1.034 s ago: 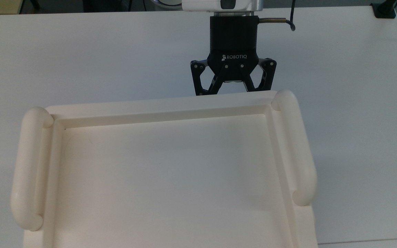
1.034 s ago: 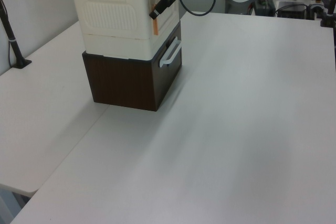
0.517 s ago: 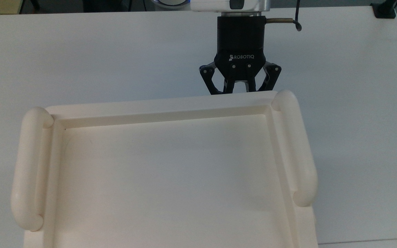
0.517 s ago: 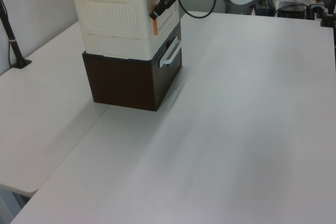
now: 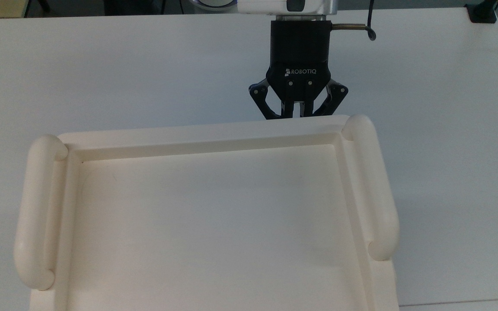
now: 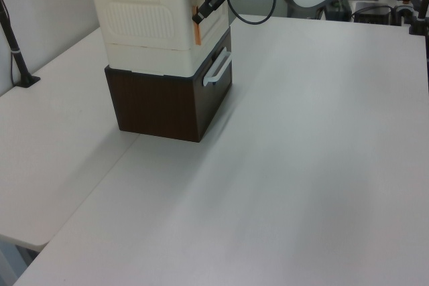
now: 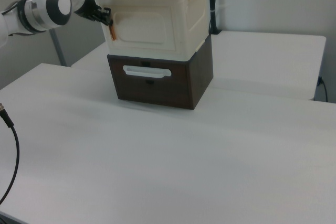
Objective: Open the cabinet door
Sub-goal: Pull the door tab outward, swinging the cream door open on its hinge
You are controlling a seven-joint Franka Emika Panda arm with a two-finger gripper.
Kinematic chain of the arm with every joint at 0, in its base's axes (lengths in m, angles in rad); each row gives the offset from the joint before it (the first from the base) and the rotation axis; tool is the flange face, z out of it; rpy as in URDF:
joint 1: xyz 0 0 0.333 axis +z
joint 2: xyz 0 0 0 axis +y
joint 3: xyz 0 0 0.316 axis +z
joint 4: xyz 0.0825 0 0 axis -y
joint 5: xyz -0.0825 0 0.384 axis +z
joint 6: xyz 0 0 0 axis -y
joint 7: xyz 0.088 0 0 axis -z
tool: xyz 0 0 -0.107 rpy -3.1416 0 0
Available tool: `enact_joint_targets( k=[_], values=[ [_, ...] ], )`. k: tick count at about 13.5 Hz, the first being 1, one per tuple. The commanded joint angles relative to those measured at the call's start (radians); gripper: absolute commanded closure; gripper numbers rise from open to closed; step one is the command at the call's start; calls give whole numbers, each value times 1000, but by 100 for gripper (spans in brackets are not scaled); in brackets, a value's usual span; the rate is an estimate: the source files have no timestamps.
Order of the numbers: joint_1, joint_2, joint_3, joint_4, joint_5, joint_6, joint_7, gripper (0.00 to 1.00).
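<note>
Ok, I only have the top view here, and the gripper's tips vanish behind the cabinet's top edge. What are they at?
Observer: In the right view the gripper is at the upper end of the orange handle, at the right view's left edge of the cabinet door.
Operator: Is the door open at all?
Observer: No, it looks flush with the cream cabinet's front.
Operator: Anything below it?
Observer: A dark brown drawer with a white handle, shut.

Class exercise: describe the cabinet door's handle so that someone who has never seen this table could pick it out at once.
On the white table stands a cream cabinet stacked on a dark brown drawer unit. On the cabinet door, at the right view's left edge, is a slim upright orange bar handle, where the gripper is; the drawer's handle is white and horizontal.
</note>
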State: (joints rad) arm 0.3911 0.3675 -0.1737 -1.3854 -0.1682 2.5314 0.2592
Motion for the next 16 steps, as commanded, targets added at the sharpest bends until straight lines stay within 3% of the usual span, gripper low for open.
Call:
enact_joint_targets(
  k=[1,7,10,11,12,13,16],
  values=[
    [19,-27,-13,-13,-13,-14,20,86],
    [25,-82,-9,-47,9,-199,-31,88],
    [22,-120,-7,-47,53,-322,-72,87],
    [17,-140,-7,-47,73,-383,-92,78],
    [14,-162,-10,-47,88,-464,-109,62],
    [2,-194,-19,-47,94,-594,-133,39],
    [-64,-249,-20,-47,79,-819,-149,6]
  ],
)
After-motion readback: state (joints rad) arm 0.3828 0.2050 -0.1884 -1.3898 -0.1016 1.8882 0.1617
